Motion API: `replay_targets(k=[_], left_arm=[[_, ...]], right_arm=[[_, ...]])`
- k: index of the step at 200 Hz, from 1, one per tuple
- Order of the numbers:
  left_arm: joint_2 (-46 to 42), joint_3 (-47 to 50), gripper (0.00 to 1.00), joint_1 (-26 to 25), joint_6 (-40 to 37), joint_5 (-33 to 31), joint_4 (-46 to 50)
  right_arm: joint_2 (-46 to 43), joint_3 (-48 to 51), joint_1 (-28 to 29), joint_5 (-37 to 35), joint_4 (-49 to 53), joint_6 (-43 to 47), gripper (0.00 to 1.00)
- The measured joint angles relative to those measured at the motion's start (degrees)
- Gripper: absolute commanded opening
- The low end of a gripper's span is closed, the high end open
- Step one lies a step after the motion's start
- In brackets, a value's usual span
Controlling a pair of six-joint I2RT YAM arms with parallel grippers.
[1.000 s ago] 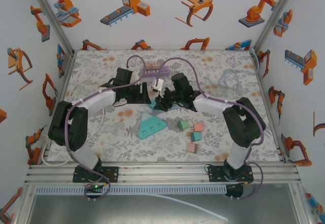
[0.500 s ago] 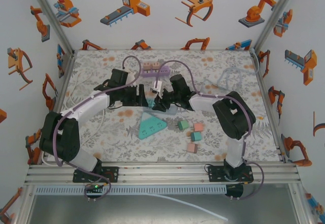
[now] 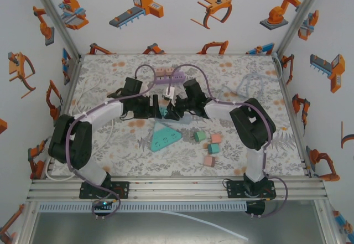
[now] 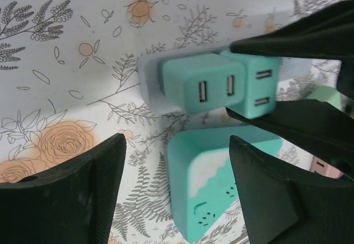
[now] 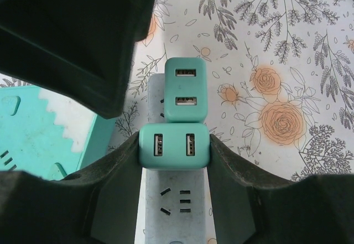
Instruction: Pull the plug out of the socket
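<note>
– Right gripper: what has it got?
– Its two fingers are closed on the sides of a teal plug. The plug sits on the pale socket strip in the middle of the table.
– And the left gripper?
– Jaws apart, nothing between them. It hangs over the same spot, facing the right one.
– What crowds the plug?
– A second teal plug on the strip touches its left face. A teal triangular socket block lies just beside the strip, on the near side.
– Further off?
– Small green and pink cubes lie near the right arm, well apart from the strip. A purple power strip with a cable lies at the far side.
– How does the plug look?
– Squat, with rounded corners and two USB slots on its top face. It stands upright and flat on the strip.
</note>
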State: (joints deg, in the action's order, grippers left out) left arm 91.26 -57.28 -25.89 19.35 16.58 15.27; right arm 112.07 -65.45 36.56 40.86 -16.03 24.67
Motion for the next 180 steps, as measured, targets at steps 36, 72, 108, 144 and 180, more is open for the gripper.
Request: replay_targets(k=[36,72,108,144,180], left_arm=[[-4.63,-0.39,0.66,0.02,1.03,-0.79,-3.06],[1.68,-4.48,0.64,0.07,1.03,-2.21,-3.23],[5.20,-4.61,0.58,-0.04,2.25,-1.95,-2.97],[5.18,-4.57,0.55,-0.24,2.51,-1.42,-3.26],[4.76,-3.65,0.54,-0.28,2.49,-1.55,-4.07]], right_arm=[[0.02,-0.20,0.04,0.04,0.42,0.44,0.00],[0.02,-0.31,0.04,0.00,0.70,0.44,0.00],[0.02,-0.35,0.04,0.00,0.83,0.46,0.00],[0.02,-0.68,0.04,-0.15,1.53,0.46,0.00],[0.07,-0.94,0.11,-0.13,1.68,0.11,0.00]])
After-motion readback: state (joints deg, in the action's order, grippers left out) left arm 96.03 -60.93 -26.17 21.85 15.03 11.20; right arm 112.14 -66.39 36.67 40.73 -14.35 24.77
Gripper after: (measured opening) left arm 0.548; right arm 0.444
